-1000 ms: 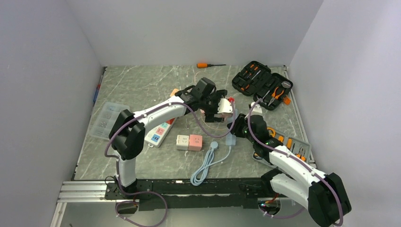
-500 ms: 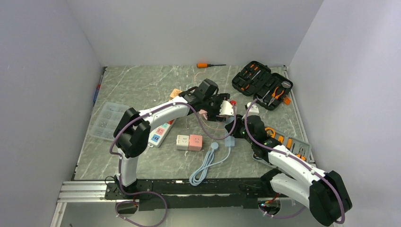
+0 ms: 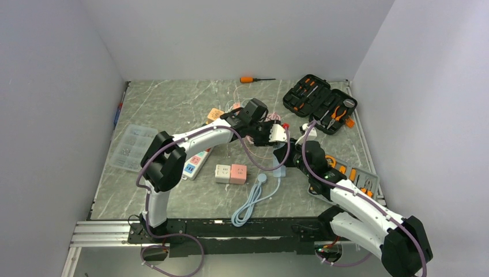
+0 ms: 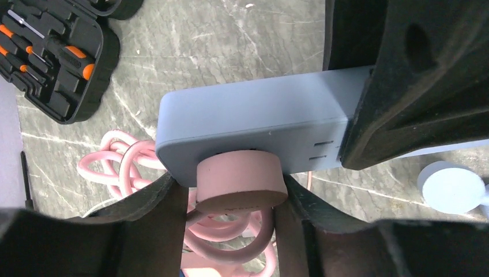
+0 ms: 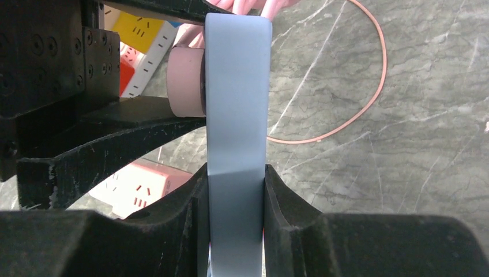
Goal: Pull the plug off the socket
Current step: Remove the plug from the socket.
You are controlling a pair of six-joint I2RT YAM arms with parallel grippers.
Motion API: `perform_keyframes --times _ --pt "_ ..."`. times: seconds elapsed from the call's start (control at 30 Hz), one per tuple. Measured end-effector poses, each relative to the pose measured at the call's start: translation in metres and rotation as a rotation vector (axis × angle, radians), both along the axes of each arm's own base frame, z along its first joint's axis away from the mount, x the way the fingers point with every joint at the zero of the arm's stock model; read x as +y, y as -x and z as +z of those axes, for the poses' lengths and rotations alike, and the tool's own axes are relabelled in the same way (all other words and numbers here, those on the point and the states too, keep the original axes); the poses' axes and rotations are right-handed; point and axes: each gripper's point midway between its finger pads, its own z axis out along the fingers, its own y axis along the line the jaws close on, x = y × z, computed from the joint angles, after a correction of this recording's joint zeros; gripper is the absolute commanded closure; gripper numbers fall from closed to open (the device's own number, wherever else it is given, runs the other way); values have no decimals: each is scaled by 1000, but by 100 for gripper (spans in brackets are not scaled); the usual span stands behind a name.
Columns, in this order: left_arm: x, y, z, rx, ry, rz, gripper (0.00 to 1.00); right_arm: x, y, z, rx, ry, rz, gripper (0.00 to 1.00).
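Observation:
A pale blue socket strip is held in the air with a round pink plug seated in its face. My left gripper is shut on the pink plug, one finger on each side. The plug's pink cable coils below it. My right gripper is shut on the blue strip, which stands edge-on between its fingers, with the plug on its left face. In the top view the left gripper and the right gripper meet at mid-table.
An open black tool case lies at the back right and an orange screwdriver at the back edge. A white power strip, white and pink cube sockets and a blue cable lie nearby. A clear box sits left.
The left gripper has come down slightly, and the right gripper has risen a little with the strip. The plug stays seated in the strip.

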Motion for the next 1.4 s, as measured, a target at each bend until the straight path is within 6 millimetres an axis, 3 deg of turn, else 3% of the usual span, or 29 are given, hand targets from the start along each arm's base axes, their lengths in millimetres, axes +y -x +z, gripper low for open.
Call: perform_keyframes --times 0.07,0.17,0.5,0.57,0.67,0.7,0.73,0.9,1.13,1.4 --pt "1 0 -1 11 2 5 85 0 0 -1 3 -1 -1 100" --pt "1 0 -1 17 2 10 98 0 1 -1 4 -1 -1 100" --pt "4 -3 -1 18 1 19 99 -2 -1 -2 4 9 -20 100" --pt "5 -4 -2 20 0 21 69 -1 -1 -3 4 10 -21 100" --pt "6 -3 -5 24 2 22 54 -1 0 -5 4 4 -18 100" --pt "7 -2 -6 27 0 22 45 0 1 -6 7 2 -15 100" --pt "8 -1 -8 29 0 23 27 1 1 -7 10 2 -12 100" --pt "21 -4 -14 33 -28 49 1 -1 2 -4 10 -12 -18 100" --pt "39 -20 -18 36 -49 105 3 -1 2 1 -2 -29 -24 100" --pt "34 -17 -8 65 -30 107 11 2 4 2 4 -48 -7 100"
